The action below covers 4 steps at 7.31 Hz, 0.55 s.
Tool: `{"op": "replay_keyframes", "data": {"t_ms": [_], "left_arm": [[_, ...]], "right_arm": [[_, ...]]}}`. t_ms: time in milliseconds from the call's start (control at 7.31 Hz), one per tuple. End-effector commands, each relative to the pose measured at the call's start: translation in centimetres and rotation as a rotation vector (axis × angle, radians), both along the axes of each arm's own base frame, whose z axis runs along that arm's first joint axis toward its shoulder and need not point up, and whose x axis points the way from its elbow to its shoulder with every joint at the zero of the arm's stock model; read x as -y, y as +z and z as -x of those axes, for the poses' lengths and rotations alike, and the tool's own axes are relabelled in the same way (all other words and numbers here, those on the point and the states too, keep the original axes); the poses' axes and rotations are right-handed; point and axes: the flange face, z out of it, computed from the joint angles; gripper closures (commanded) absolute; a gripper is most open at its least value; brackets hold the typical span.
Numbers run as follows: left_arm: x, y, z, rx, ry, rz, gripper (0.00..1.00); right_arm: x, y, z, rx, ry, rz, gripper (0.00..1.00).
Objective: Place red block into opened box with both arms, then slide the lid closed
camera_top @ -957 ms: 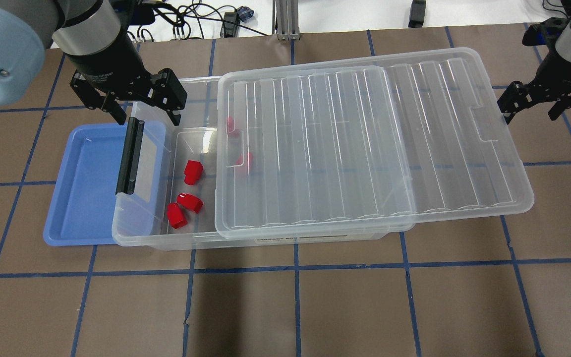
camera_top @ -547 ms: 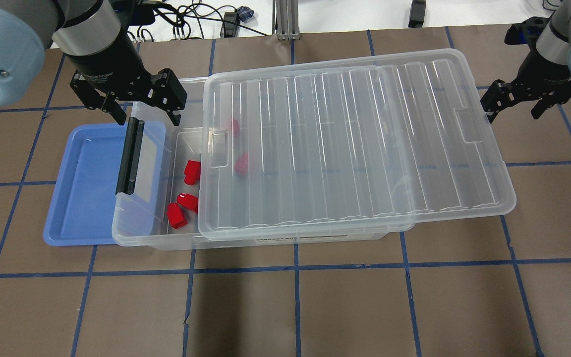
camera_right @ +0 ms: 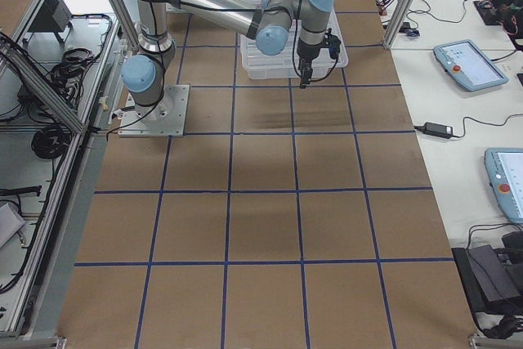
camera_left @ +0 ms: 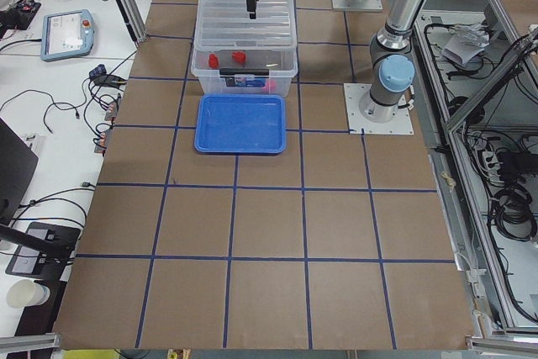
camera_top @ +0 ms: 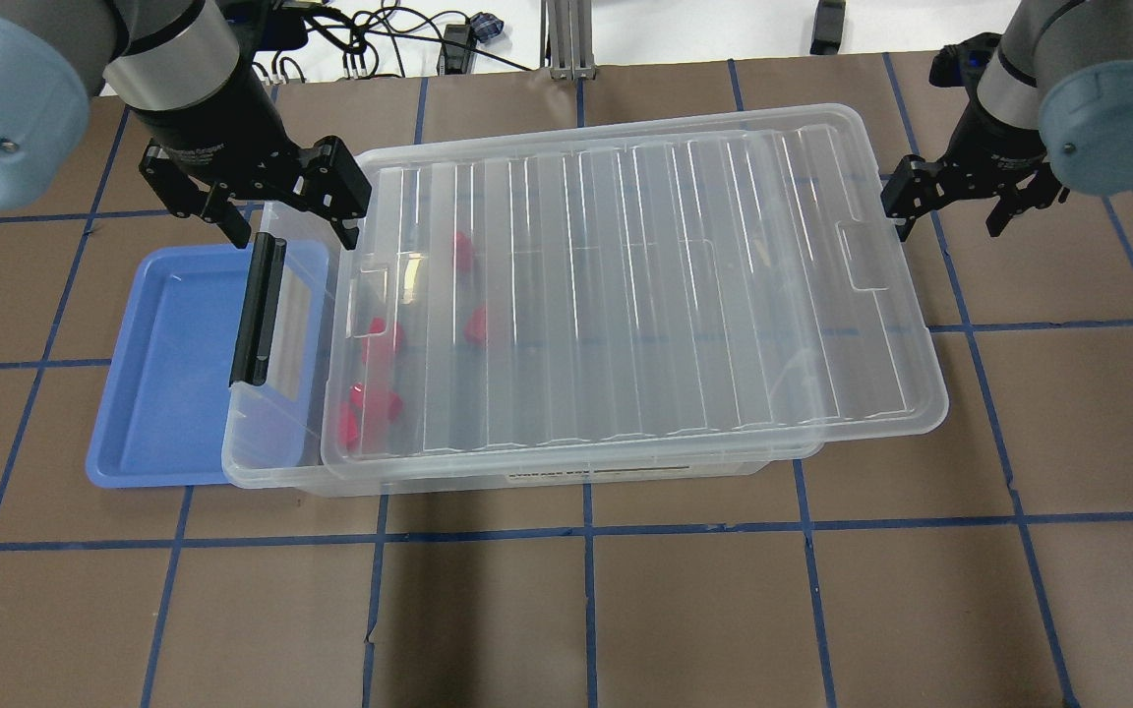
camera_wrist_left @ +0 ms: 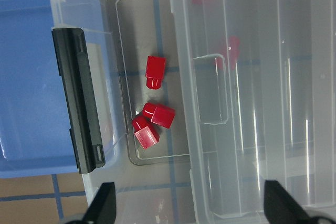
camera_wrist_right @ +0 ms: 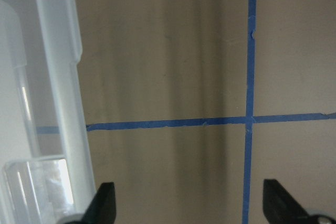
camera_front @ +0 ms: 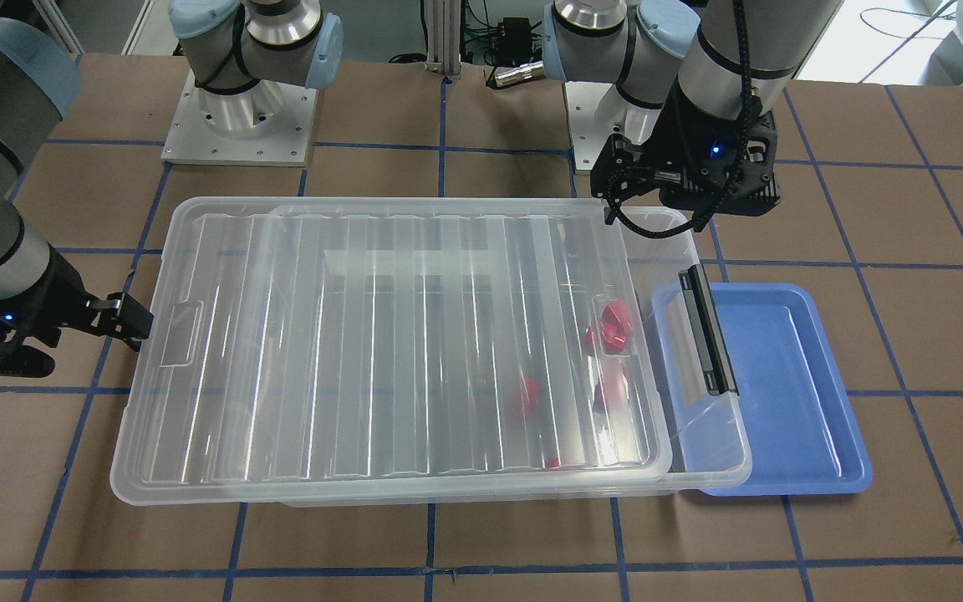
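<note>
Brown tabletop (camera_top: 586, 610) gridded with blue tape fills my overhead view, cables and white benches beyond its far edge.

Nearest me is the front wall of the one clear box (camera_top: 276, 472). Its end with the black bar (camera_top: 257, 310) rests over the single blue tray (camera_top: 163, 393) at left of frame.

I count five red blocks (camera_top: 476, 324), all inside the box at its left end and seen through the plastic. None is on the tray or in either jaws, so I judge the placing done.

The one lid (camera_top: 645, 295) covers most of the box. It sits slightly skewed and overhangs the right end, and a strip by the bar is not yet covered. What is left is sliding it leftward and squaring it.

Farther back, the left gripper (camera_top: 293, 234) hangs over the box's upper left corner, jaws wide and empty. The right gripper (camera_top: 948, 224) sits at the lid's right end, jaws wide and empty, one finger apparently against the rim.
</note>
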Motion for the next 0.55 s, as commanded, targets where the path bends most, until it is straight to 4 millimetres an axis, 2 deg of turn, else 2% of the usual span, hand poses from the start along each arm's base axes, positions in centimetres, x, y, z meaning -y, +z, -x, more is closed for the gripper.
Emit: {"op": "replay_keyframes", "data": {"t_ms": [0,137,410], "left_arm": [[0.0,0.0,0.1,0.000,-0.001,0.000,0.00],[0.0,-0.1,0.0,0.000,0.000,-0.002,0.00],[0.0,-0.2,0.1,0.000,-0.001,-0.003,0.00]], "right_arm": [[-0.2,0.0,-3.5,-0.003,-0.009,0.004,0.00],[-0.3,0.0,-4.9,-0.004,-0.024,0.006,0.00],[-0.4,0.1,-5.8,0.003,-0.014,0.008,0.00]]}}
